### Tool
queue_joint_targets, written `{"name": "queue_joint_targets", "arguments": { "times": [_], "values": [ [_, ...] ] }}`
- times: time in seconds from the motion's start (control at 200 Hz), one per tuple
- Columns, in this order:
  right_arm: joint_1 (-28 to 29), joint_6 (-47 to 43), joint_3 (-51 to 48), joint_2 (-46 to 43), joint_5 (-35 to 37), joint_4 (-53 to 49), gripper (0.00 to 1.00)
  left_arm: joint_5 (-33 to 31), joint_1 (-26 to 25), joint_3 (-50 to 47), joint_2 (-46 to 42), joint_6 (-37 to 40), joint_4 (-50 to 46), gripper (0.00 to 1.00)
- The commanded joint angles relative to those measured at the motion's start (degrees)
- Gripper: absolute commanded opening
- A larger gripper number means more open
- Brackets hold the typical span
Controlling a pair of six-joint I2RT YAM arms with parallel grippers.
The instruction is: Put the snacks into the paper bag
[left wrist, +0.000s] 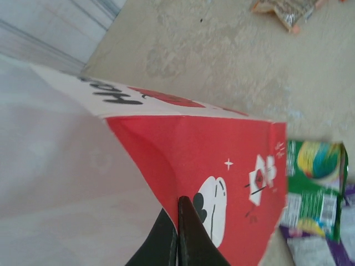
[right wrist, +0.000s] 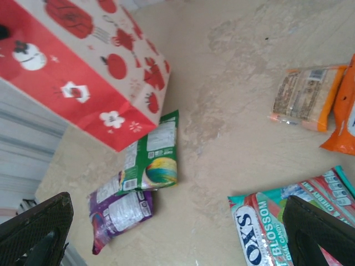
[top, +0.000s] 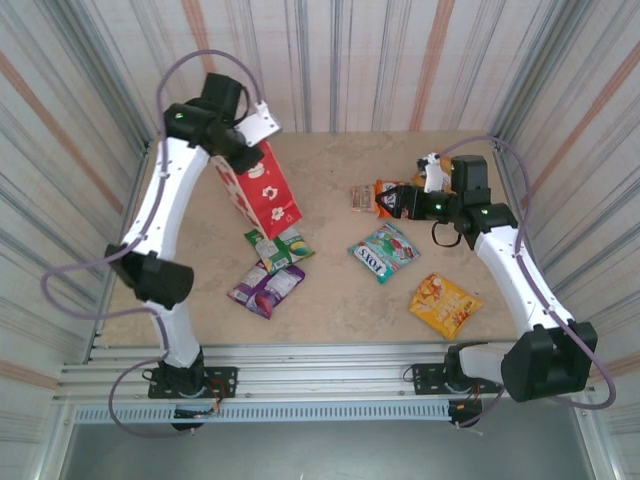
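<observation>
Sits at the very start, judging from the table: counts all seven snacks lying outside the paper bag and none visibly inside, though cannot see into its mouth. Pinches the bag with the left gripper, jaws pressed fully together against the red paper, and cannot fix the exact spot of the pinch. Holds it tilted, not upright, over the far left part of the surface. Hangs the right gripper spread wide and empty above the far right part, near the orange packet and the tan-faced orange-red packet just beside it. Finds the green packet just beside the bag's base, touching the purple packet toward the near left corner. Finds the teal FOX'S packet near the middle and the yellow packet well apart from the bag, toward the near right corner. Leaves, by this reading, the whole job undone: seven pickups and seven drops into the bag. Looks set up for steadying the bag on the left and fetching on the right, probably starting with the orange pair or the teal packet under the open jaws.
</observation>
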Motion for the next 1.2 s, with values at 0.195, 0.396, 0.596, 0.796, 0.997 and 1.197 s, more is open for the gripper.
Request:
{"name": "queue_joint_targets", "arguments": {
  "times": [0.195,0.396,0.596,0.796,0.997,1.197],
  "values": [
    [3.95,1.02,2.34,1.62,0.22,0.43,0.99,8.79,6.05,-18.22,-18.48,17.08,-0.11,0.0],
    [8.14,2.53,2.73,2.38,0.73,2.7,0.99,11.57,9.33,-29.2,-28.21,22.76,1.56,0.0],
    [13.04,4.09,4.45,5.17,1.27,5.39,0.99,9.49,10.52,-34.47,-32.38,26.72,1.56,0.0],
    [17.65,4.69,6.58,7.99,2.21,6.84,0.99,8.03,10.79,-39.81,-36.19,29.45,2.39,0.0],
    [20.82,5.32,7.83,10.69,2.38,8.8,0.99,1.83,11.22,-48.58,-39.36,33.22,9.19,0.0],
    [23.04,5.67,9.4,13.24,2.5,9.93,0.99,0.87,12.26,-54.21,-40.31,35.28,17.87,0.0]
  ]
}}
